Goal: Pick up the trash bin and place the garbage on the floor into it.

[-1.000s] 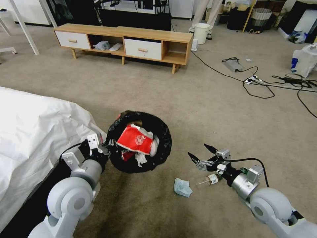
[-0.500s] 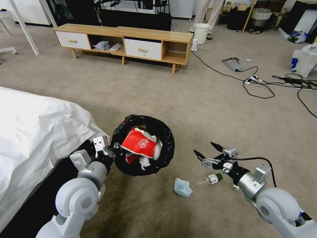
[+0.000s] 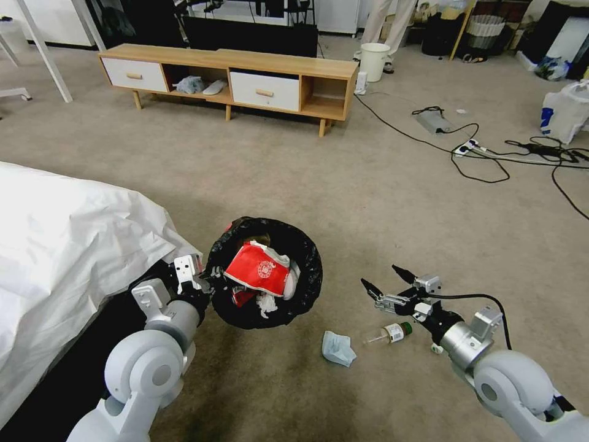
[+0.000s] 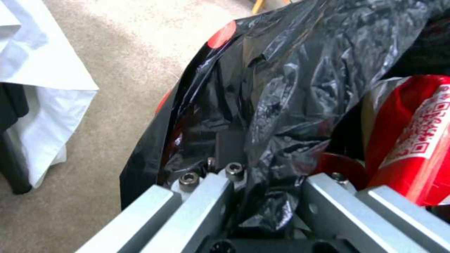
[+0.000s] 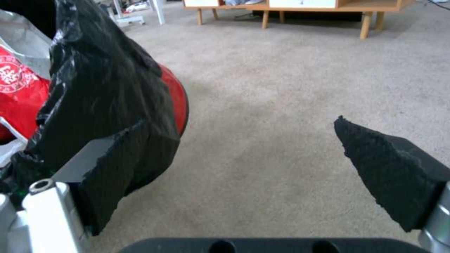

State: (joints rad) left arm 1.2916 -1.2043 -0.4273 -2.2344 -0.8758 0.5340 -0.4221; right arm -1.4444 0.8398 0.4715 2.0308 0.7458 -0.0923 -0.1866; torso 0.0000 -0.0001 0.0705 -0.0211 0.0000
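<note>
The left gripper (image 3: 205,283) clamps the trash bin's (image 3: 307,270) bag-lined rim at its nine o'clock. The right gripper (image 3: 383,283), fingers spread wide, hovers above a green-capped bottle (image 3: 388,333) on the carpet (image 3: 368,196), blue tissue (image 3: 338,348) alongside.

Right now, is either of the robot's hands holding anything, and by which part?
The left hand grips the trash bin by its bag-covered rim on the side nearest the bed. The right hand is open and holds nothing.
</note>
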